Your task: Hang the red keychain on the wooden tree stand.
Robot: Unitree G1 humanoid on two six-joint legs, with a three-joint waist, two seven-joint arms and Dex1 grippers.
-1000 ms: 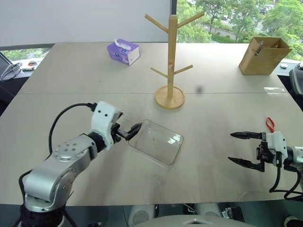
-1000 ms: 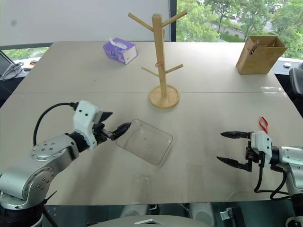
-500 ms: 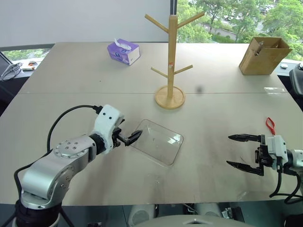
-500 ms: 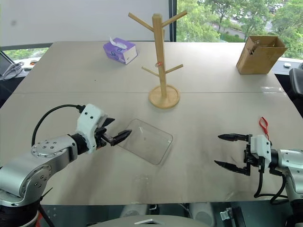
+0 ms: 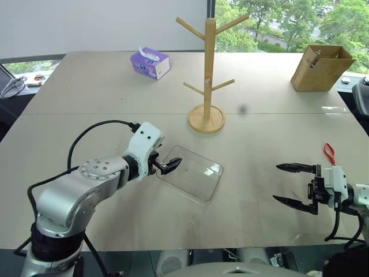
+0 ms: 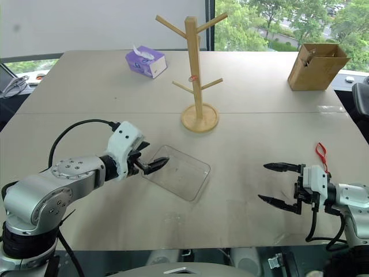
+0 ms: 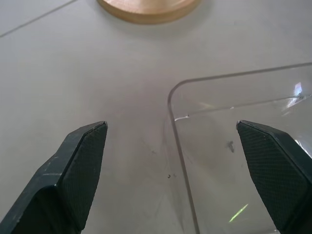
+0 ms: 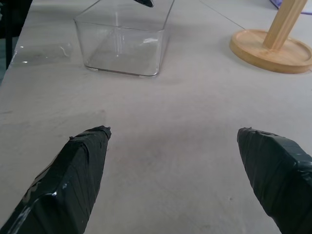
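Observation:
The red keychain (image 5: 328, 152) lies flat on the table at the right, just behind my right gripper (image 5: 277, 183). That gripper is open, points left across the table and holds nothing. The wooden tree stand (image 5: 209, 69) is upright at the table's middle back, and its round base (image 8: 270, 51) lies ahead of the right gripper's fingers. My left gripper (image 5: 171, 165) is open at the far left corner of a clear plastic tray (image 5: 190, 173). In the left wrist view the tray's corner (image 7: 171, 97) lies between the two fingers (image 7: 78, 165).
A purple tissue box (image 5: 150, 62) sits at the back left. A brown cardboard box (image 5: 320, 67) stands at the back right. Bare tabletop lies between the tray and the right gripper, and the table's front edge runs close under both arms.
My left gripper has tipped downward and shifted right, closer over the tray's corner. The right gripper has shifted slightly left, and the keychain has stayed put.

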